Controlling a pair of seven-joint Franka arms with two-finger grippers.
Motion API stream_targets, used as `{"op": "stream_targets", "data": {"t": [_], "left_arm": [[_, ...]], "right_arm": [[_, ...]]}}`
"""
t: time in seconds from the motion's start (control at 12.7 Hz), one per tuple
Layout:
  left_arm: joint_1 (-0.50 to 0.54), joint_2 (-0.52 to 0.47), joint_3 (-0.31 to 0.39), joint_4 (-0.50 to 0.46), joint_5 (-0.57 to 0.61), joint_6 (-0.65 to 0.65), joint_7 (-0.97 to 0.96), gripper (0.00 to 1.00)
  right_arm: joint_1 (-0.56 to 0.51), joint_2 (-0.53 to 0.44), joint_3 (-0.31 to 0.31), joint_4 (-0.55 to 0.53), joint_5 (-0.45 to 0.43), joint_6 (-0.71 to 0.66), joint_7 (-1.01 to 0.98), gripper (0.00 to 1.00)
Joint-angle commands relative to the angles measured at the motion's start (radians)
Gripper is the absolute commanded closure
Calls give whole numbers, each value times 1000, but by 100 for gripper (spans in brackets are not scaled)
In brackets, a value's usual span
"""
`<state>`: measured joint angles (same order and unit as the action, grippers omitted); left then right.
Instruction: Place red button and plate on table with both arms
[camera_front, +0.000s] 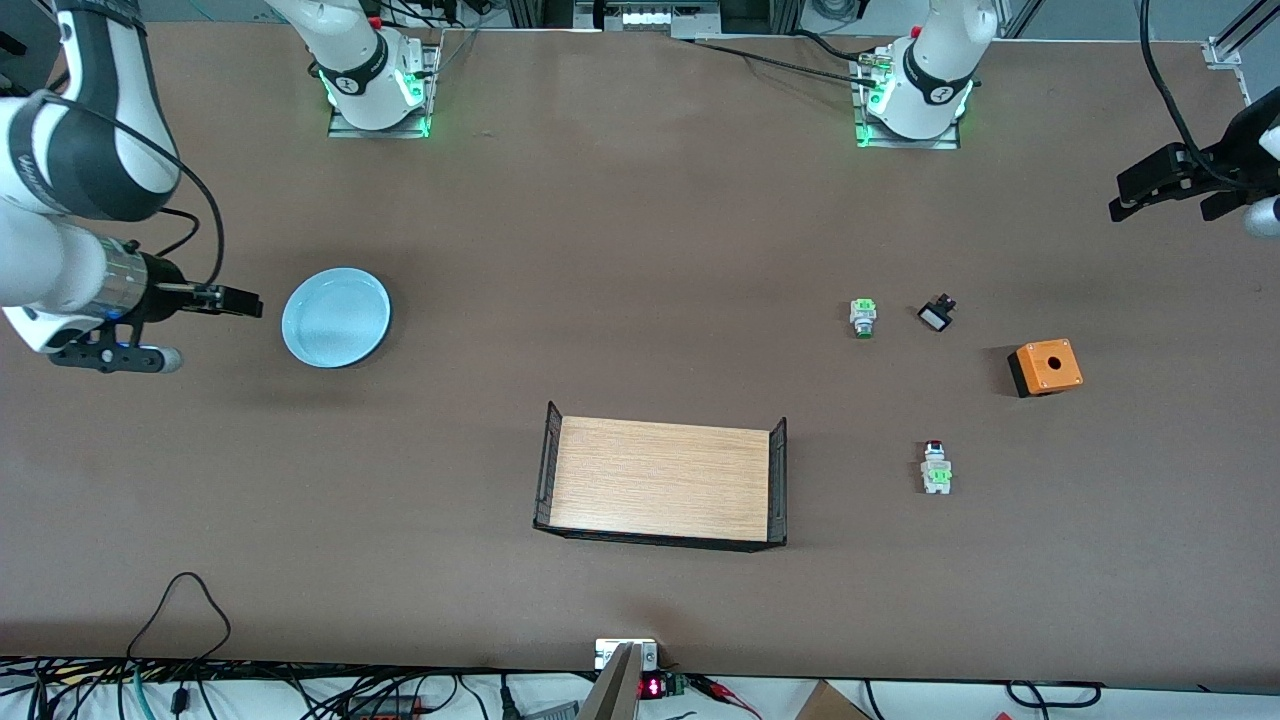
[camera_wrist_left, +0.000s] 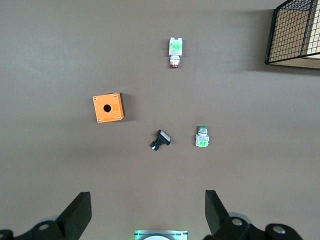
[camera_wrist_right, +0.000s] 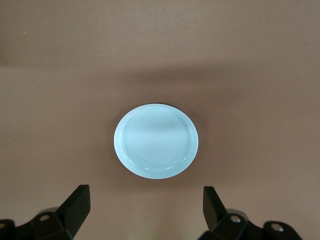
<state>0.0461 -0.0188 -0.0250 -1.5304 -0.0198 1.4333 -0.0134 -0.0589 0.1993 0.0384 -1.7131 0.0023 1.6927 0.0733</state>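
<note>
Pale-blue plate (camera_front: 336, 317) on brown table (camera_front: 640, 250)

**Finishes across the scene**

The surface (camera_front: 640, 250) is matt brown, faintly grainy. The plate (camera_front: 336, 317) looks smooth, glossy and pale blue. The tray (camera_front: 660, 480) has a light wood-grain floor and black wire-mesh ends. The orange box (camera_front: 1046, 366) looks like smooth, matt plastic.
</note>
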Motion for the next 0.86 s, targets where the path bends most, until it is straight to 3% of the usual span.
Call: {"op": "stream_targets", "data": {"t": [0.0,0.39,0.79], "left_arm": [[5,-6,0,19,-12,-24,10,0],[3,-9,-1,19,-14,-33,6,0],[5,-9,0,21,-15,-40,9,0]], "right_arm": [[17,3,0,107,-18,-71,63,0],[17,-55,-24,171,-18,-105,54,0],[131,-78,-178,161,-19,-127,40,0]]}}
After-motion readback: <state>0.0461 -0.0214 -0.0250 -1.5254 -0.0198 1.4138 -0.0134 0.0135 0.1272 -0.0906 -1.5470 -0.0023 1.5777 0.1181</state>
